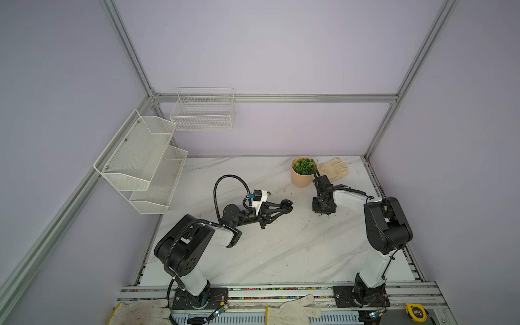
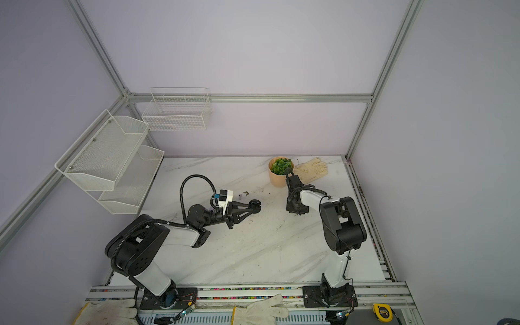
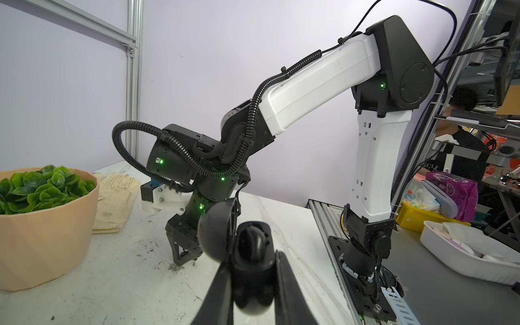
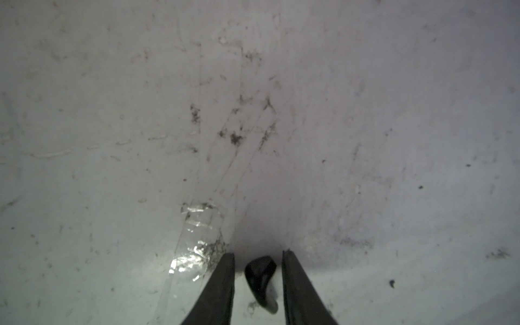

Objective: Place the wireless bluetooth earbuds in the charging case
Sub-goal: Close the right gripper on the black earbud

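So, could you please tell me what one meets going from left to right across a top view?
Two-tier mesh shelf, wire basket, left gripper shut on the charging case, potted plant, cream glove; the right gripper overlaps the last two.

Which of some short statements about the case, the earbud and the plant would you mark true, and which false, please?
1. The left end effector holds a black case. True.
2. Its lid is shut. False: the lid stands open.
3. A black earbud lies between the fingers of the right end effector. True.
4. Those fingers pinch the earbud. False: a gap shows on each side of it.
5. The plant stands by the arms' bases. False: the plant stands at the far side, beside a glove.
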Controlling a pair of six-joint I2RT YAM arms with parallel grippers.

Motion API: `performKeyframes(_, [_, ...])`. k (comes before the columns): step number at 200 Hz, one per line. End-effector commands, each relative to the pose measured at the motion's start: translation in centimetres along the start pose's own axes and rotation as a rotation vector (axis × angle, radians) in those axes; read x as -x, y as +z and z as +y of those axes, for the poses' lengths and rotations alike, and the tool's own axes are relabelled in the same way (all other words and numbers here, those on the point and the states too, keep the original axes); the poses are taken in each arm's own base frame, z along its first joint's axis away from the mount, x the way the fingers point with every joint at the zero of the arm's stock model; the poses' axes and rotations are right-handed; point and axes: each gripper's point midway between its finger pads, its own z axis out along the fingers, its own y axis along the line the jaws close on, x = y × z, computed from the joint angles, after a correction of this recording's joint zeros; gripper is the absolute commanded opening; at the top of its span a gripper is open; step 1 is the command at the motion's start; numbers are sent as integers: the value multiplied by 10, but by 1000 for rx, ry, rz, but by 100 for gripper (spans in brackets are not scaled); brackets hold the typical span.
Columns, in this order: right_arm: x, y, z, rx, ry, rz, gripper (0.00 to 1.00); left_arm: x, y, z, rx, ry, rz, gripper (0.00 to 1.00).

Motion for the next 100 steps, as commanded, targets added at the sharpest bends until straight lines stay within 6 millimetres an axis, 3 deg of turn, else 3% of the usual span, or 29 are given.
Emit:
performKeyframes(1, [-10, -5, -5, -17, -10, 23, 33, 29, 8, -3, -39, 88, -69, 0])
performKeyframes(100, [-4, 4, -10, -64, -31, 15, 27, 30, 7, -4, -41, 85, -71, 0])
